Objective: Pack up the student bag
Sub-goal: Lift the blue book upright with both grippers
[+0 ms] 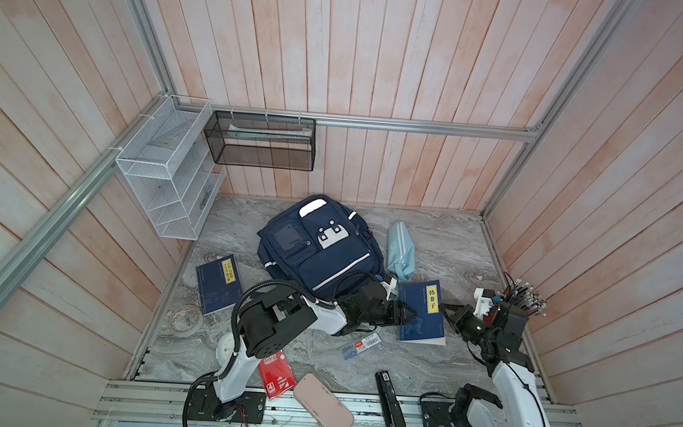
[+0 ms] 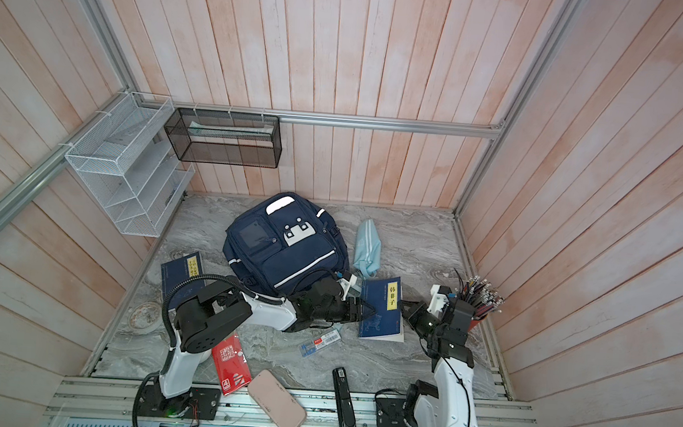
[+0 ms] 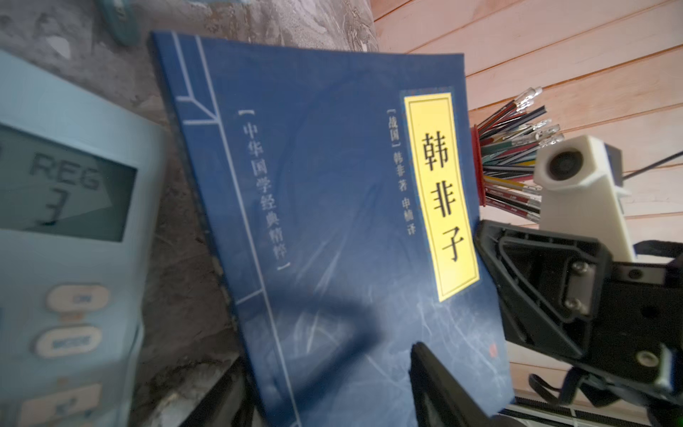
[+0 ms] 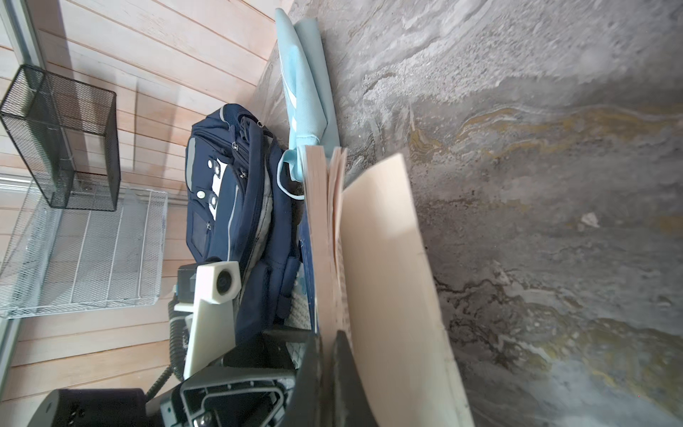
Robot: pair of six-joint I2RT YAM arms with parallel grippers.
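My right claw (image 1: 447,309) is clenched on the right edge of the blue book (image 1: 425,319). My left claw (image 1: 409,311) gapes, released, at its left edge. The student bag (image 1: 320,250) lies just far-left of both, mid-desk (image 1: 453,248).

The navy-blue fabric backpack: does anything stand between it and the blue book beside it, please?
Yes: the open left claw and its forearm lie between the blue yellow-labelled book and the navy-blue fabric backpack. The right claw grips the book's opposite edge.
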